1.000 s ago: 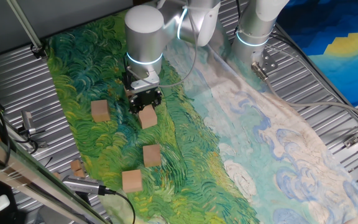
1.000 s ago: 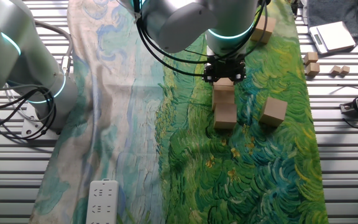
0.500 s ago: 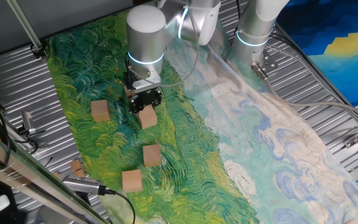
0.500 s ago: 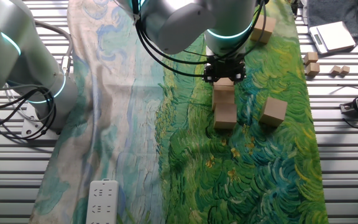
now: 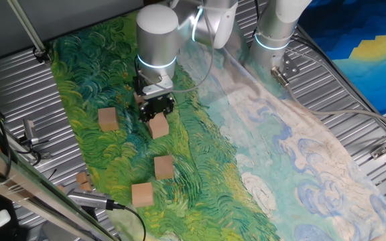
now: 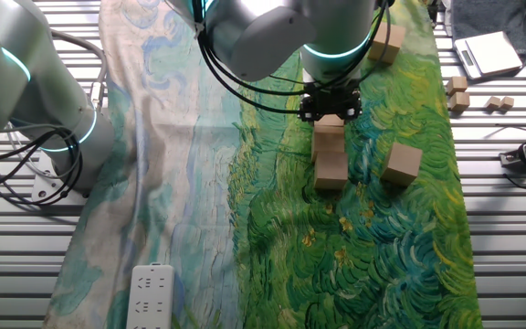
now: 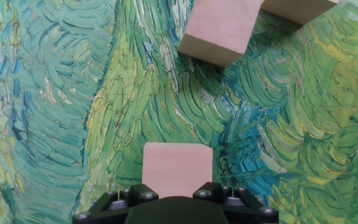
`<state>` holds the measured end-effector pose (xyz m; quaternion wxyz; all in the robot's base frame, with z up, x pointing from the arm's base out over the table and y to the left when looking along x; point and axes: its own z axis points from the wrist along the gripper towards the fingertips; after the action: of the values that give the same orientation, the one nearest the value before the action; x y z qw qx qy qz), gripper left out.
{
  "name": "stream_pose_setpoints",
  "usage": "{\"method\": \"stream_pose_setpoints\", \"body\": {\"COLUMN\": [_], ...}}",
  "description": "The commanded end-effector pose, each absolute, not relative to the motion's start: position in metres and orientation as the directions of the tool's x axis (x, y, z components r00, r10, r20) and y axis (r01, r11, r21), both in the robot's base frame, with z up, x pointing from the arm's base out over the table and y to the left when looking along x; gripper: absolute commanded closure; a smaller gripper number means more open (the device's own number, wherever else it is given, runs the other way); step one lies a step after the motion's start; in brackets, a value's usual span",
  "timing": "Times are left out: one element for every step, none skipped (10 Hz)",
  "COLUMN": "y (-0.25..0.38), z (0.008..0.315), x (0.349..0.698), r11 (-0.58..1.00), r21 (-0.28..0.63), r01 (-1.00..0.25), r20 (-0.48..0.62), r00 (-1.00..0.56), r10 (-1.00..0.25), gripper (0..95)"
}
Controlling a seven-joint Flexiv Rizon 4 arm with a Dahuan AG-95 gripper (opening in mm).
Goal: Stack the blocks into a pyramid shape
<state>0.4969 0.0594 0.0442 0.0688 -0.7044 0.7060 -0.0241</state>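
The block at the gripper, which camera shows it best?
The hand view: the block fills the lower middle, unobstructed, between the fingers. Both fixed views show it small, partly hidden under the gripper.

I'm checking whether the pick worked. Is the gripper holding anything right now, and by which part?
It appears so: the gripper is shut on a light tan wooden cube, its fingers on two opposite side faces. Whether the cube is lifted off the painted cloth cannot be told.

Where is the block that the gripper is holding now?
In one fixed view the held block sits between the fingers near the middle of the green cloth, right of a loose block.
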Motion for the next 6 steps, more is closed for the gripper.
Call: {"method": "stream_pose_setpoints", "body": {"y": [0.0595, 0.0595, 0.0595, 0.0596, 0.0596, 0.0596], "z": [0.0440, 0.0441, 0.0442, 0.0443, 0.0444, 0.0444], "x": [0.4970, 0.4972, 0.4974, 0.4977, 0.4978, 0.4978], "r11": [0.004, 0.001, -0.002, -0.005, -0.007, -0.009], "r21": [-0.132, -0.134, -0.135, -0.138, -0.138, -0.138], "r01": [-0.991, -0.991, -0.991, -0.990, -0.990, -0.990], "r20": [-0.071, -0.073, -0.074, -0.084, -0.094, -0.101], "r00": [0.005, 0.009, 0.012, 0.017, 0.021, 0.023], "r10": [-0.997, -0.997, -0.997, -0.996, -0.995, -0.995], "gripper": [38.0, 38.0, 38.0, 38.0, 38.0, 38.0]}}
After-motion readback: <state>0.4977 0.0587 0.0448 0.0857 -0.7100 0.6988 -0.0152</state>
